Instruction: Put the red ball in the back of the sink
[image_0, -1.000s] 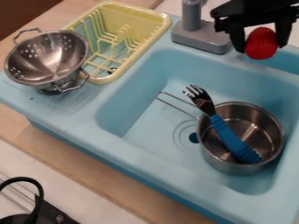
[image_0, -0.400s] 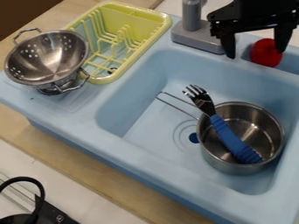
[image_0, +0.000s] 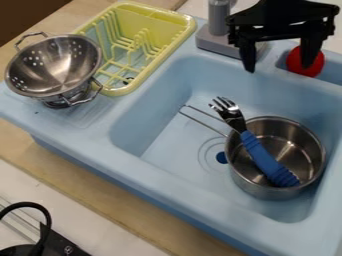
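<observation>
The black gripper (image_0: 278, 67) hangs at the upper right, over the rear rim of the sink, its two fingers spread wide with nothing held between them. Behind its right finger, the red ball (image_0: 312, 66) rests in the shallow recess at the back of the light blue sink (image_0: 160, 135); that finger covers part of the ball.
A steel pot (image_0: 274, 192) stands in the basin with a blue-handled fork (image_0: 266, 159) leaning in it. Left of the basin are a colander (image_0: 53, 67) and a yellow dish rack (image_0: 163, 50). The grey faucet base (image_0: 224, 40) is just left of the gripper.
The gripper has opened and let go of the red ball, which dropped into the rear recess. Since then the gripper has shifted left and slightly down in the view, while the ball stays put.
</observation>
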